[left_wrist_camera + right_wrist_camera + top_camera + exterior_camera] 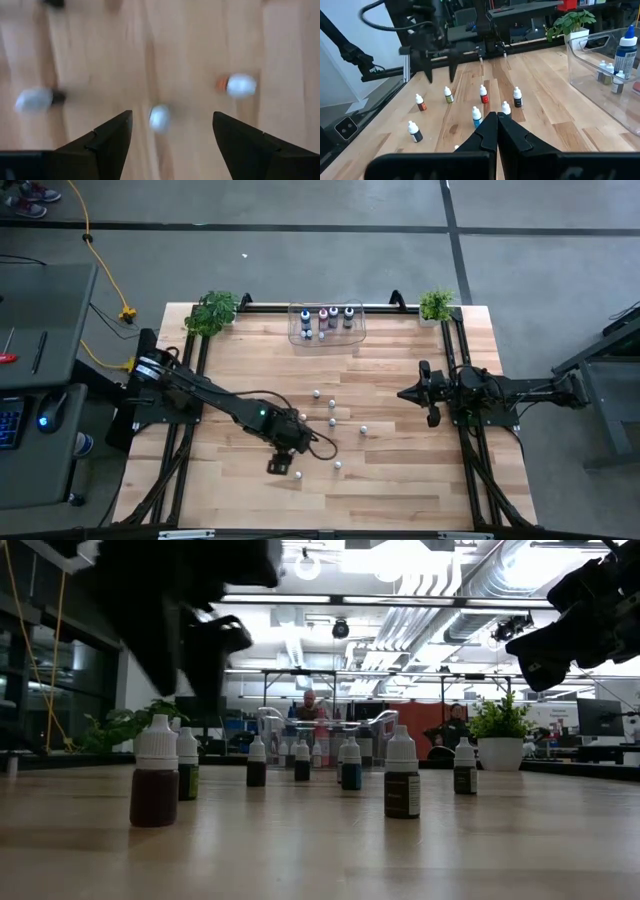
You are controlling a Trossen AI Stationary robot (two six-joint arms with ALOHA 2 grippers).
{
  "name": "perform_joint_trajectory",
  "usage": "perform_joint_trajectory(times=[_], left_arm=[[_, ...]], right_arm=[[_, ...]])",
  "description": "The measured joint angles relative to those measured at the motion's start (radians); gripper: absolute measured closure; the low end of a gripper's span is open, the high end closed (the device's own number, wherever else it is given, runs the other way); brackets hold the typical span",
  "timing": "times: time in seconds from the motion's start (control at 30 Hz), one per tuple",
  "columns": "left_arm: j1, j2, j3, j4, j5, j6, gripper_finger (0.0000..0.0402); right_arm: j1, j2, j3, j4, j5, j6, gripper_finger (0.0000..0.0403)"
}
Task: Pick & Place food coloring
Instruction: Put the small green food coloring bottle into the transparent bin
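Several small food coloring bottles stand upright on the wooden table [420, 480], white caps up, in a loose group [332, 421]. My left gripper [172, 116] is open and points steeply down above the group's near-left side. One white-capped bottle [159, 117] shows below, between its fingers and clear of them; in the high view that bottle is hidden under the gripper. Two more bottles [241, 85] [34, 99] stand to either side. Larger bottles [327, 318] stand in the clear bin [357, 332]. My right gripper [496, 120] is shut and held level at the table's right.
The clear bin sits at the middle of the far edge, between two potted plants [212, 311] [436, 304]. Black frame rails [190, 420] run along the table's left and right sides. Bare wood lies along the near edge. People sit in the room beyond [310, 705].
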Motion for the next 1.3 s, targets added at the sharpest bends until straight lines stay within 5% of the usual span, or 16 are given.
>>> perform_joint_trajectory(times=[0.87, 1.3], left_arm=[[-0.006, 0.103, -0.008, 0.012, -0.034, -0.040, 0.0133], [-0.006, 0.103, -0.008, 0.010, -0.028, -0.048, 0.0238]], right_arm=[[0.000, 0.025, 0.000, 0.006, -0.001, 0.000, 0.0402], [0.000, 0.026, 0.000, 0.005, -0.001, 0.000, 0.0402]])
